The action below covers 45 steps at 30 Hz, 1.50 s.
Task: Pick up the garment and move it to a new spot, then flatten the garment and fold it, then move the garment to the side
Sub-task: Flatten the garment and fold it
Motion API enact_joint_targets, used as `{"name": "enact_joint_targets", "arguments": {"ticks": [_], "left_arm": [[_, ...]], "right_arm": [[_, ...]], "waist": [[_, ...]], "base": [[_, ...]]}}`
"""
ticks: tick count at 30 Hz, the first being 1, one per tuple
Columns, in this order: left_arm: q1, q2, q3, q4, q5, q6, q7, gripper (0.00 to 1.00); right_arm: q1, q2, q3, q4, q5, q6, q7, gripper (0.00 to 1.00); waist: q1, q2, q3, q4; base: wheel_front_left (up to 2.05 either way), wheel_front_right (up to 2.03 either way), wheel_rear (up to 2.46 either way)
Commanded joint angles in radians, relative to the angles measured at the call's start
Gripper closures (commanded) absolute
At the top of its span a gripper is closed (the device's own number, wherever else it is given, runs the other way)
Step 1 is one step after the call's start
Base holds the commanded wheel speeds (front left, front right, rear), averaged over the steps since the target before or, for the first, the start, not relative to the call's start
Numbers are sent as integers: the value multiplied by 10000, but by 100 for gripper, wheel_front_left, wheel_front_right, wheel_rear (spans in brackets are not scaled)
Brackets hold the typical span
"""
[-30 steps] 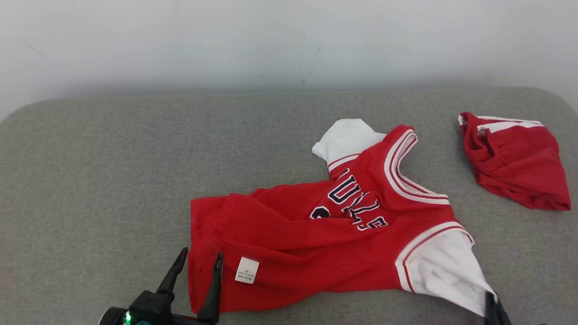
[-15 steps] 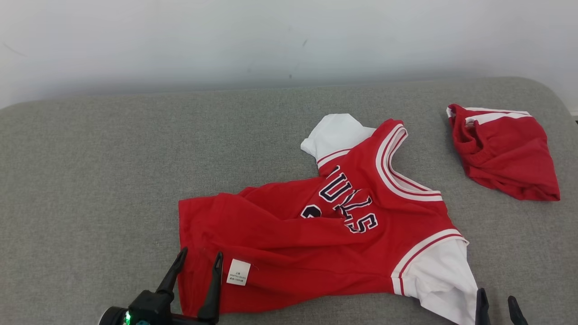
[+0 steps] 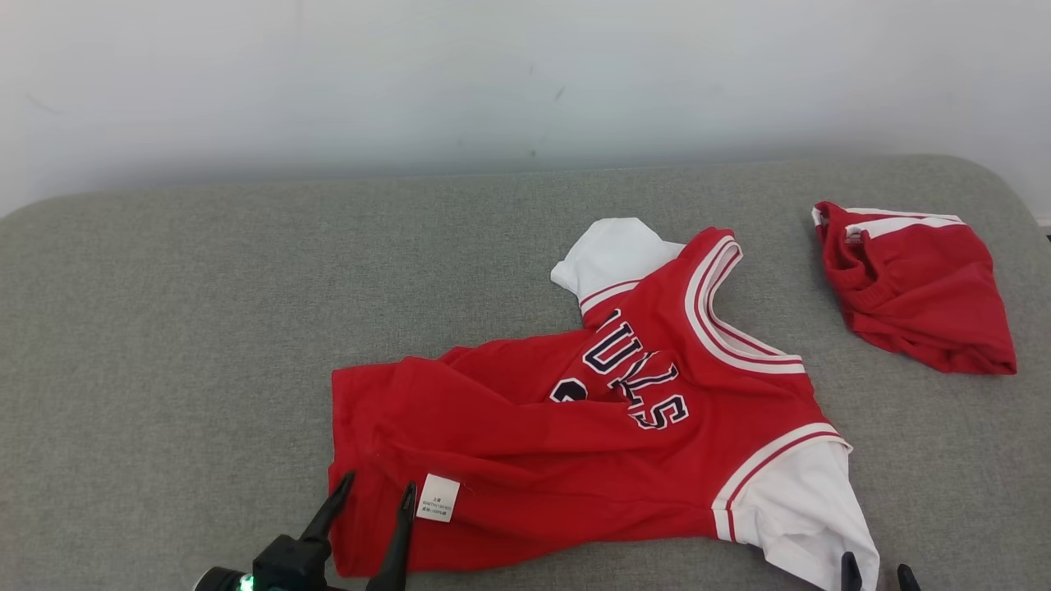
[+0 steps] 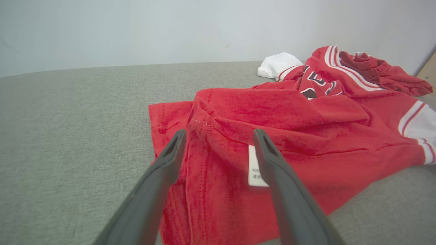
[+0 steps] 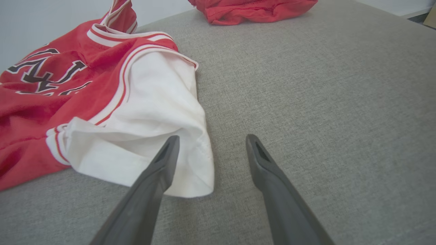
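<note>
Garment (image 3: 575, 443): rumpled red jersey, white sleeves;
Room: bare grey cushion (image 3: 181, 328) leftward;
Left tool (image 4: 220, 132): apart at hem;
Right tool (image 5: 213, 137): apart beside sleeve

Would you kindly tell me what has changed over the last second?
The right gripper has opened and let go of the white sleeve, which now lies on the grey cushion. The left gripper stays open over the hem of the jersey; the other red garment lies unmoved.
</note>
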Motion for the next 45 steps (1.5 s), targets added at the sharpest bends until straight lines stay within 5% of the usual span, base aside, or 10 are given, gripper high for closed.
{"name": "enact_joint_targets", "arguments": {"ticks": [1,17,18,19,21,30,40,45], "left_arm": [[-136,48,-45,91,21,-27,2,0],[-1291,266,-345,1730,-224,-157,-78,0],[-1339,244,-342,1803,-286,-162,-79,0],[-1459,276,-402,1797,-172,-169,-98,17],[-1542,329,-545,1868,-2,-184,-99,100],[-1336,320,-610,1874,-41,-212,-106,100],[417,627,-19,-820,-309,297,-2,100],[-194,1003,-82,-1924,-219,220,692,100]], "right_arm": [[-97,-14,46,85,-81,13,0,0],[-483,-12,638,818,-4,13,2,0],[-529,-11,701,899,6,13,2,59],[-604,-14,733,950,25,13,0,100],[-660,-18,829,1069,59,13,0,100],[-597,-17,684,925,21,13,2,100],[244,-8,804,-692,626,13,0,100],[-473,-160,1457,-1570,941,13,264,100]], "waist": [[0,0,-3,-22],[0,0,59,-360],[0,0,68,-362],[0,0,71,-357],[0,0,58,-328],[0,0,-74,-174],[0,0,4,-141],[0,0,251,-62]], "base": [[0,0,0],[0,0,0],[0,0,0],[0,0,0],[0,0,0],[0,0,0],[0,0,0],[0,0,0]]}}
